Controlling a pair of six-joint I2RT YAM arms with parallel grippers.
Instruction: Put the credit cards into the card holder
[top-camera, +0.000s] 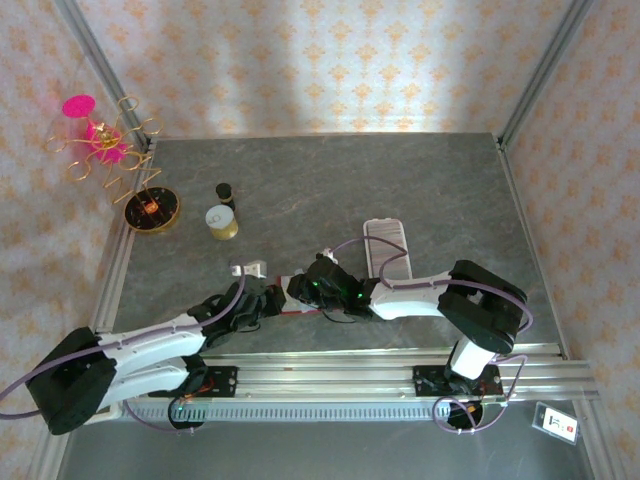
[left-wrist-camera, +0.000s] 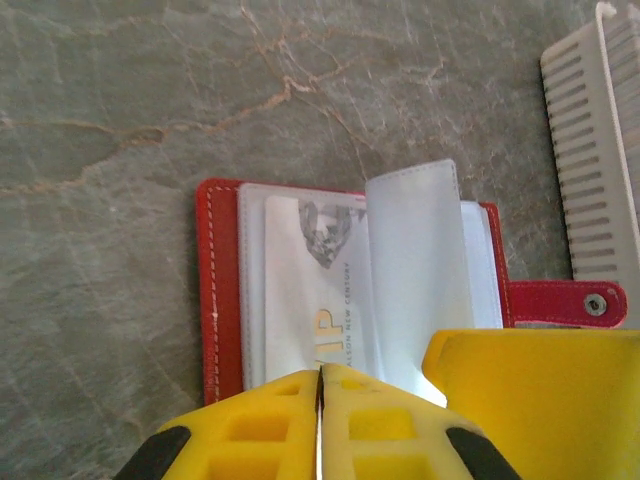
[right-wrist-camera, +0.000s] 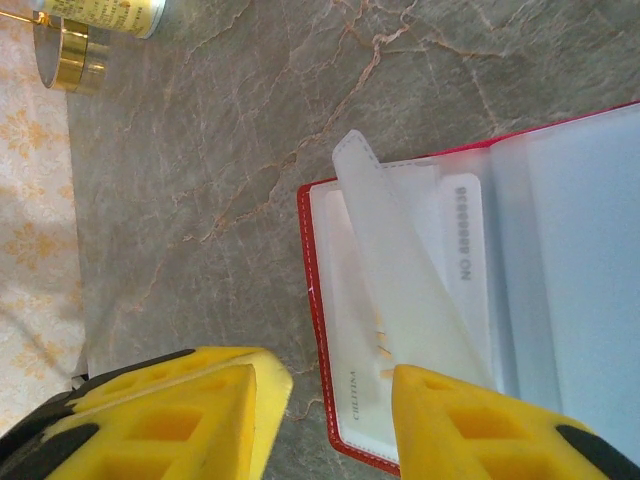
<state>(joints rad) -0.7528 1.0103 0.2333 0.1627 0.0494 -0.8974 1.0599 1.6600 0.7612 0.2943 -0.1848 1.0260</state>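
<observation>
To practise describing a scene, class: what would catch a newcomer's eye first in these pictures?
The red card holder lies open on the grey table, a printed card showing inside and a clear sleeve standing up. The left arm's yellow jaws are shut at its edge. At the table's far left stands a gold wire stand with pink pieces.
</observation>
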